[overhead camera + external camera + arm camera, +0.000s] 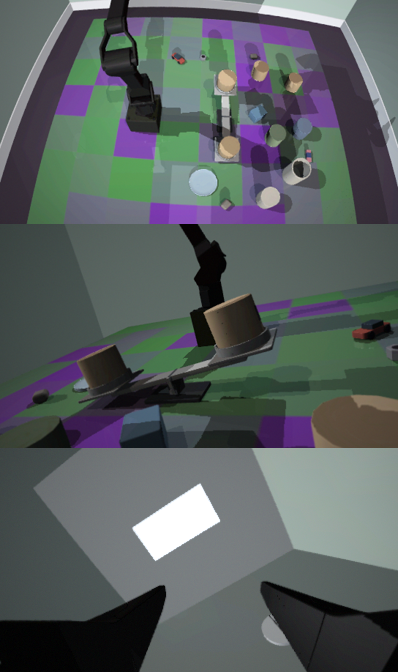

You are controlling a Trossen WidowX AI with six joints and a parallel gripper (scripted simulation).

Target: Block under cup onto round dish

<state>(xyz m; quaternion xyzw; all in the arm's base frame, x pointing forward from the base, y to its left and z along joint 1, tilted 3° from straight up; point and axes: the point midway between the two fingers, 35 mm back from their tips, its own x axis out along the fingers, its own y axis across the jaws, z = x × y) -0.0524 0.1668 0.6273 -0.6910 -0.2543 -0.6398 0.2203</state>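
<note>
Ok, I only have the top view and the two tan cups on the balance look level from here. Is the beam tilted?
Observer: Yes. In the exterior view the beam slopes. The low cup is the one by the round dish, and the high cup is on the red toy car side.
Operator: Is anything in the jaws?
Observer: No. The wrist view shows the gripper open with nothing between the jaws. It is aimed up at a ceiling light.
</note>
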